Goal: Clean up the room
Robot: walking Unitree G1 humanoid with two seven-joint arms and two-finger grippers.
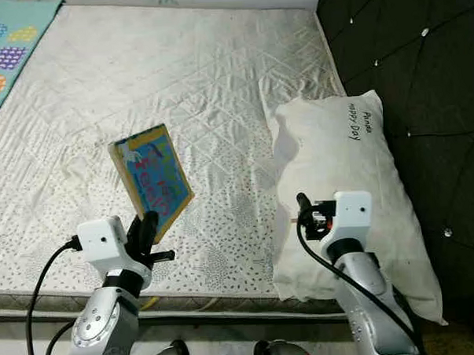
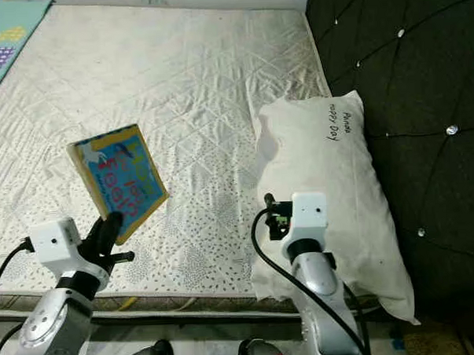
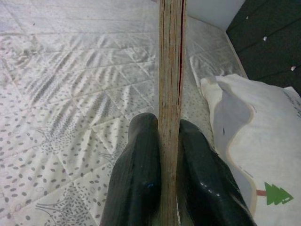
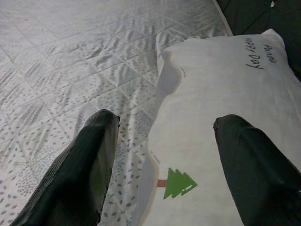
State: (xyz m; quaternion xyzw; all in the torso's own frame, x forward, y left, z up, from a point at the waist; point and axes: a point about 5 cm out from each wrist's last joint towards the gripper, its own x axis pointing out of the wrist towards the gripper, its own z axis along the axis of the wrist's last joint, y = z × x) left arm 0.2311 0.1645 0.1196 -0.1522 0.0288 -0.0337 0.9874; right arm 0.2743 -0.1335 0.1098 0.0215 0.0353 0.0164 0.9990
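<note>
Left gripper (image 1: 149,228) clamps the blue illustrated board book (image 1: 153,179) above the quilted mattress's (image 1: 177,70) front edge; keep it pinched. Right gripper (image 4: 162,155), wide open, holds nothing.

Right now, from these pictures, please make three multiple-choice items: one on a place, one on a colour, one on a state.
1. Where does the pillow lie?
A. beside the dark headboard
B. on the floor
C. on the book

2. What colour is the tree printed on the pillow?
A. red
B. green
C. blue

3. How is the left gripper?
A. open
B. shut on the book
C. resting on the pillow

Answers: 1 A, the pillow lies on the mattress along the headboard. 2 B, both wrist views show it green. 3 B, its fingers clamp the book's edge.
</note>
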